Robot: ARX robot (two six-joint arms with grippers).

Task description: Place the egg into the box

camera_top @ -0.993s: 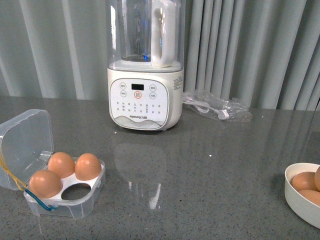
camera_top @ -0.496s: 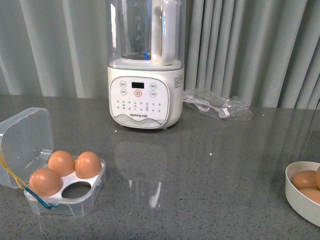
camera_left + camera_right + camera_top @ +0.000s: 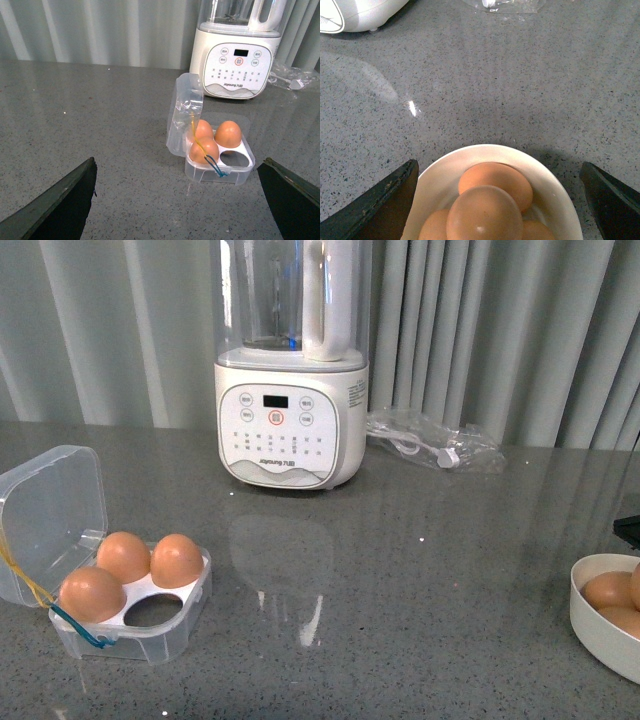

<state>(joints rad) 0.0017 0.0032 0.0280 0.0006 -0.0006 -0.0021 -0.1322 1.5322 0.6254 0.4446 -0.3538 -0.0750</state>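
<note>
Front view: the small clear-plastic box (image 3: 55, 510) was seen open at near left; several orange-brown eggs (image 3: 608, 590) lay in the round white bowl (image 3: 595, 630) at near right. Left wrist view: the left gripper (image 3: 178, 162) was spread wide. Right wrist view: the right gripper (image 3: 498, 164) was spread wide above the bowl.

- Here's the left gripper (image 3: 179, 161): two near-black fingers (image 3: 65, 205), wedge-shaped, tapering to points, with an olive-grey strip along each inner edge.
- Over to the right gripper (image 3: 498, 163): same build, dark triangular fingers (image 3: 380, 202) with a grey-green edge catching light.
- Front view: only a small black angular tip (image 3: 628, 530) shows at the right edge.
</note>
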